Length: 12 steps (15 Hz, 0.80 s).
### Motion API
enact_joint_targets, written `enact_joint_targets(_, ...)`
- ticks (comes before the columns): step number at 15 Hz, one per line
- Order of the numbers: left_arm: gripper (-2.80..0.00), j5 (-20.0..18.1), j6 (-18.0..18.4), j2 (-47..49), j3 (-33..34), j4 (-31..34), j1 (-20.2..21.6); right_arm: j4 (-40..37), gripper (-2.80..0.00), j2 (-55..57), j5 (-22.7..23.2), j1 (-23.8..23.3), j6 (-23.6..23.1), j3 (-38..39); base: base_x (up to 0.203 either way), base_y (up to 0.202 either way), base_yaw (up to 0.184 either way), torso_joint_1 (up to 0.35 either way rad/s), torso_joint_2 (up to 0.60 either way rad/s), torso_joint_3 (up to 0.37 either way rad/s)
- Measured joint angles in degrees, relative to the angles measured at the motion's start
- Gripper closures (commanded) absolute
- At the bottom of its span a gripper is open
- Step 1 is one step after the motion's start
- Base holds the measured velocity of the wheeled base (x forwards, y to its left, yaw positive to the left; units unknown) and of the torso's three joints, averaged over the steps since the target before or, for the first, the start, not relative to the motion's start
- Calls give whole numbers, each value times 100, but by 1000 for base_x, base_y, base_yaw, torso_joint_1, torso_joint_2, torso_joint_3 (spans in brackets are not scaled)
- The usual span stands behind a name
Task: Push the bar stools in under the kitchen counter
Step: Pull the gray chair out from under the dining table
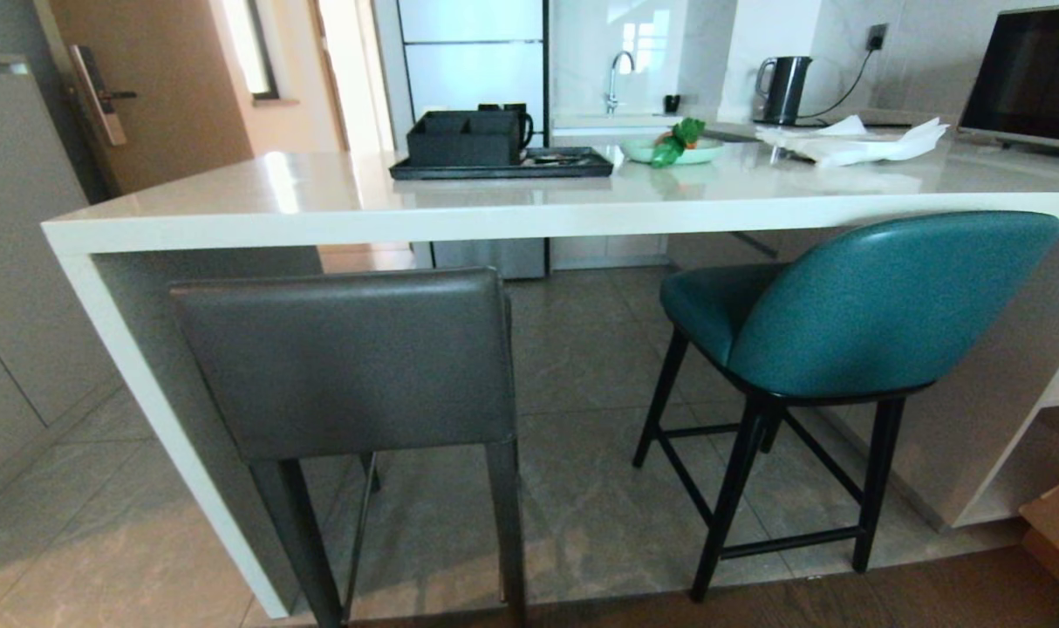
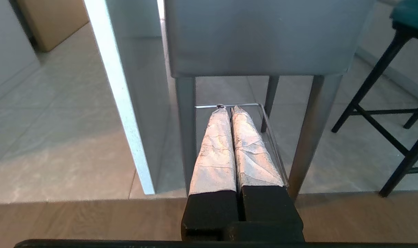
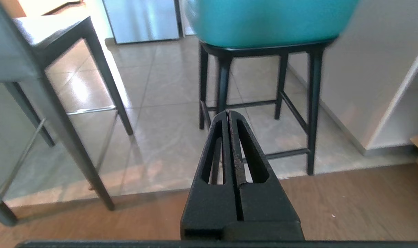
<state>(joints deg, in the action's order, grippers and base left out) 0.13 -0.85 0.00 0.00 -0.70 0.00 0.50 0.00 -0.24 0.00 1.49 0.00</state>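
**Two stools stand at the counter edge, both grippers closed and clear of them**

The dark grey leather stool with a boxy low back point(image 1: 346, 362) stands beside the white slab end panel point(image 1: 159, 419) of the long white stone kitchen counter point(image 1: 512, 205), its back facing the robot. The teal leather stool with a rounded back point(image 1: 870, 305) stands well apart to the right, turned slightly leftward, its seat partly under the worktop. The left gripper point(image 2: 228, 109), jaws pressed together, hangs low before the grey stool's legs without touching. The right gripper point(image 3: 228, 113), also pressed together, hangs before the teal stool's thin black legs point(image 3: 312, 103). Bare grey tiled floor point(image 1: 582, 349) lies between and beyond the stools.
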Motion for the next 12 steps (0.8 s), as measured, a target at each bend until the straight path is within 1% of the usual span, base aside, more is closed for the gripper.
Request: enact_joint_targets(12,0,2,0,0,0,2,0,-1,0,0,0,0,7,0,0,196,-1,4,3,3)
